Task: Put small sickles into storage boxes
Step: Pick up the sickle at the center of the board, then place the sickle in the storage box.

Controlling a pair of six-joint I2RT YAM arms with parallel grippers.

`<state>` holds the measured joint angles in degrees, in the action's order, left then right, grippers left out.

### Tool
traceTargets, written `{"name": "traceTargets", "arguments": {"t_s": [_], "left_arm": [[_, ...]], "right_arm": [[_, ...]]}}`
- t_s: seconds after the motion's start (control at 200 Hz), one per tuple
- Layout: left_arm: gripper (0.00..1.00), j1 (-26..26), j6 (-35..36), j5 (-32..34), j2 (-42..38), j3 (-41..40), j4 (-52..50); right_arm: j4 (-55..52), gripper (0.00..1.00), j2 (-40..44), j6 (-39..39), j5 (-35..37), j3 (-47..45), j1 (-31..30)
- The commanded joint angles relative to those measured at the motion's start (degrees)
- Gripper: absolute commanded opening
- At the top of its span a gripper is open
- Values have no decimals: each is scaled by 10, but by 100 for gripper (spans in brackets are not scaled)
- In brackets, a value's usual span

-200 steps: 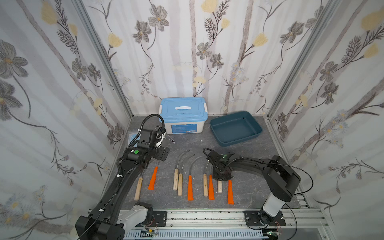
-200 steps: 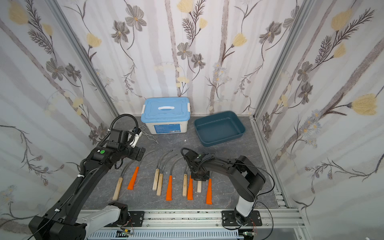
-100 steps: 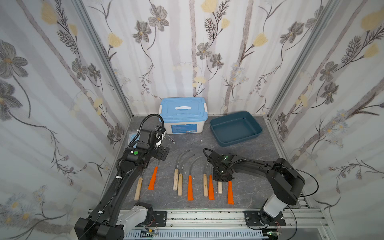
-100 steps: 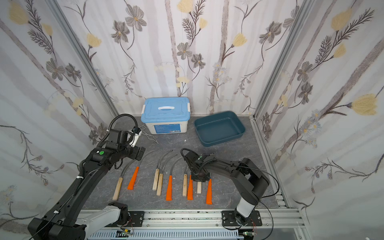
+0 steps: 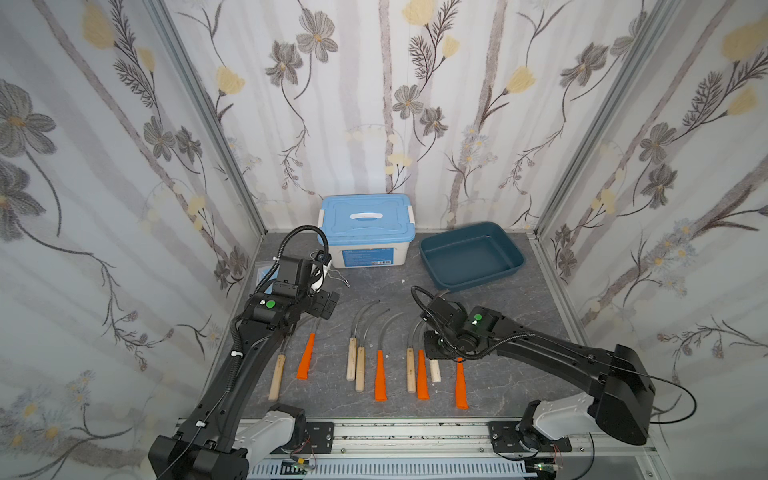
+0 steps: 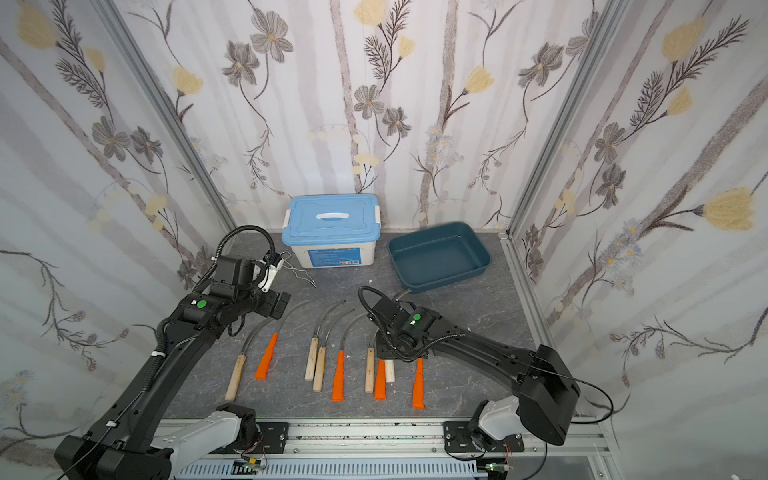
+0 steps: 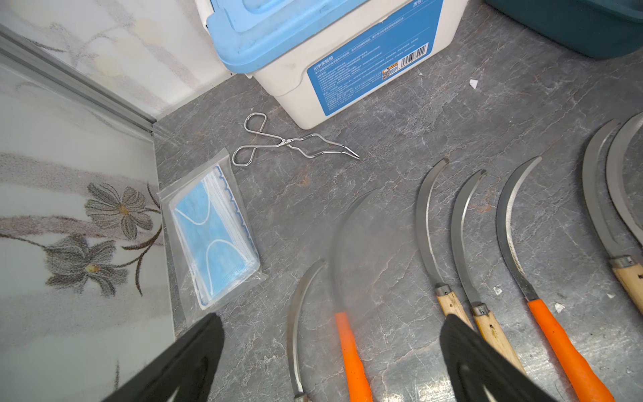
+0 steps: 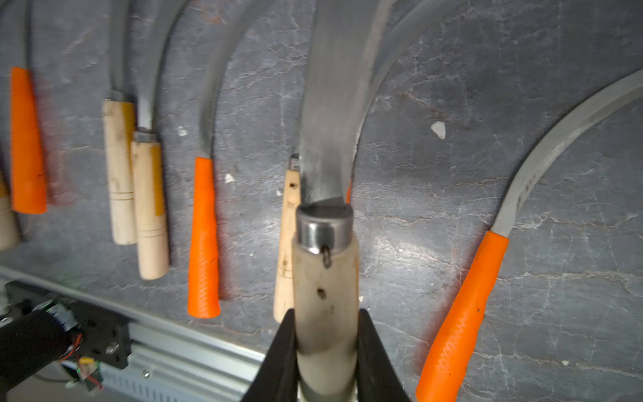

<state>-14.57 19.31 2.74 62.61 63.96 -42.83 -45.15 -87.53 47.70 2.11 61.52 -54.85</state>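
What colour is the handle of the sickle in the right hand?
Pale wood; the sickle handle shows best in the right wrist view.

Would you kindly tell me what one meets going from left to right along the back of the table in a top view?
Wire tongs → white box with blue lid → teal tray.

A white box with a light blue lid (image 5: 365, 232) stands at the upper centre of both top views, close to the back wall, lid on and its white handle lying flat; a blue printed label (image 7: 368, 69) covers its front side; thin wire tongs (image 7: 288, 142) lie flat on the grey marbled table (image 5: 532, 324) just beside the box, not touching it; a clear packet of blue face masks (image 7: 215, 236) lies near the tongs, along the floral-papered wall (image 5: 104, 208); a small white scrap (image 7: 473, 83) lies on the table.
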Motion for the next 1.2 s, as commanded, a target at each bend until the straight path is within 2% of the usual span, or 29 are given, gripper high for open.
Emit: {"name": "traceTargets", "arguments": {"t_s": [0.0, 0.125, 0.38, 0.41, 0.56, 0.764, 0.954, 1.194], "left_arm": [[100, 0, 6, -3, 0, 6, -11], [100, 0, 5, 4, 3, 11, -14], [100, 0, 10, -3, -3, 21, -24], [100, 0, 11, -3, -3, 24, -24], [100, 0, 13, -8, 4, 38, -30], [100, 0, 24, -12, 16, 56, -32], [100, 0, 20, -12, 22, 62, -25], [100, 0, 25, -6, 20, 60, -26]], "right_arm": [[-23, 8, 34, 1, 33, 23, 1], [-46, 9, 57, -1, 58, 71, 24], [-35, 9, 55, -18, 58, 131, 101], [-34, 9, 54, -22, 57, 135, 128], [-25, 9, 40, -45, 39, 168, 186], [-15, 9, 3, -74, 32, 208, 243], [-2, 9, -36, -110, 68, 240, 275], [4, 9, -157, -166, 118, 324, 288]]}}
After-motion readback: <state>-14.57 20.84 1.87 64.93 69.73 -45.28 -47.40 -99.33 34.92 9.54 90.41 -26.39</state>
